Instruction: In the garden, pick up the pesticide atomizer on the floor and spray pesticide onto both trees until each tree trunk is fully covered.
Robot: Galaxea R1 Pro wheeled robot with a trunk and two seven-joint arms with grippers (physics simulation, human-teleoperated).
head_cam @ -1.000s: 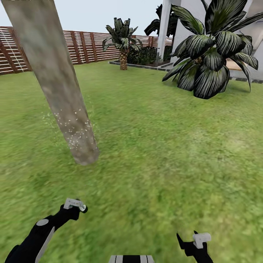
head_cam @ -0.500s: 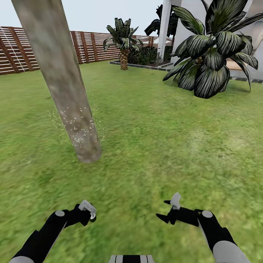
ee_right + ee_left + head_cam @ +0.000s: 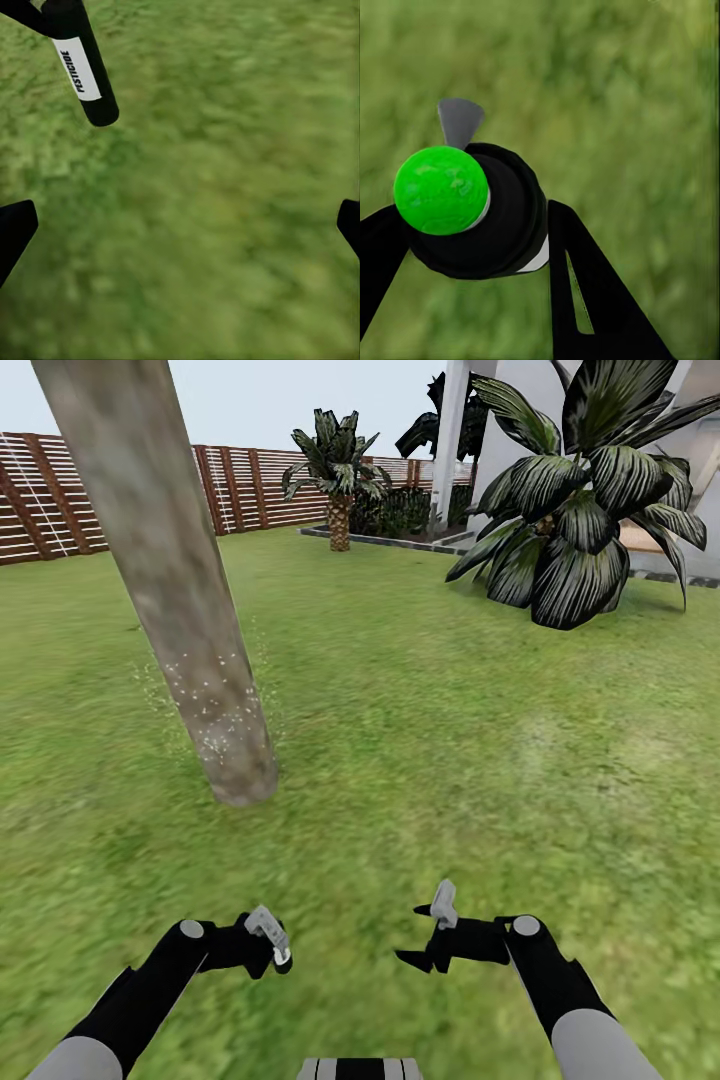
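Left wrist view, atomizer: the pesticide atomizer (image 3: 472, 210), a black cylinder with a bright green cap, sits clamped between the left tool's (image 3: 472, 247) dark fingers, above the grass floor (image 3: 630, 112).
Label: "PESTICIDE" reads on its white band in the right wrist view (image 3: 79, 67).
Right tool (image 3: 425, 935): spread wide, holding nothing.
Tree trunk (image 3: 180, 610): ahead and left, white specks near its base, top cut off.
Around: wooden fence (image 3: 240, 485), dark-leaved palm (image 3: 570, 510), white house (image 3: 500, 420) partly hidden behind it.
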